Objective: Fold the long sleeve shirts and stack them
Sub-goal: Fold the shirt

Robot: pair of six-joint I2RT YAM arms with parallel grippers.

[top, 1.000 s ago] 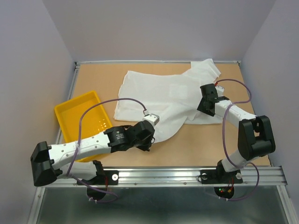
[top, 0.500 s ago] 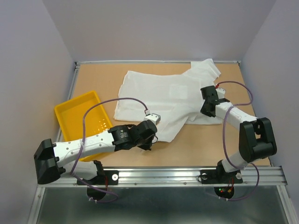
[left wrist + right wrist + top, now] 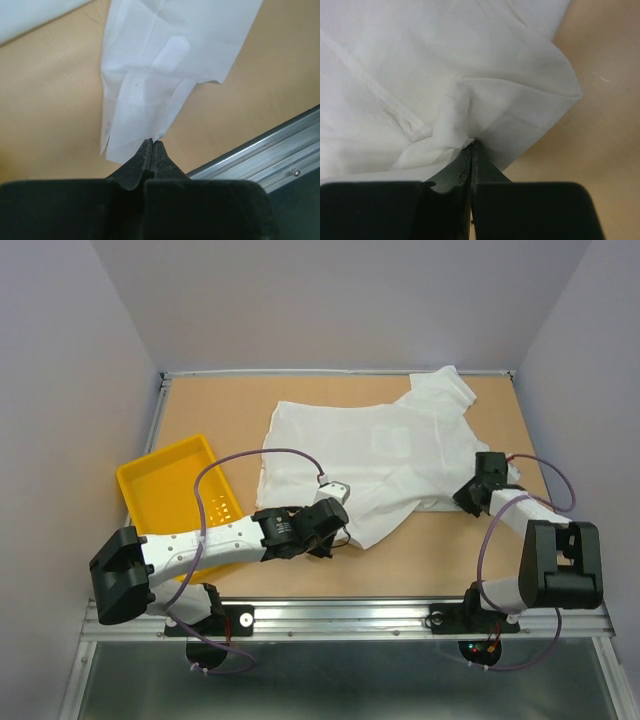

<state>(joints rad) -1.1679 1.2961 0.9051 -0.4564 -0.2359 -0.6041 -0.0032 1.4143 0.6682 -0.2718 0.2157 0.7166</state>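
The white shirt [image 3: 370, 455] lies spread but wrinkled on the counter [image 3: 210, 405], to the right of the yellow tray [image 3: 160, 454] in the top view, near it but apart.

Be careful with the left grip. Only the very tips hold the edge of the sleeve cuff [image 3: 145, 115], so I judge that a quick or long pull may let the thin cloth slip out. On the side of the shirt far from the tray, the pinch looks bunched. It may take more than one layer, and then the fold could drag crooked. If you move both arms apart, one grip may fail.

The left end effector [image 3: 151, 142], just beside the tray's near right corner, is closed tight on the cuff edge. The right end effector [image 3: 471, 144], well apart from the tray, is closed tight on a gathered fold near the shoulder.
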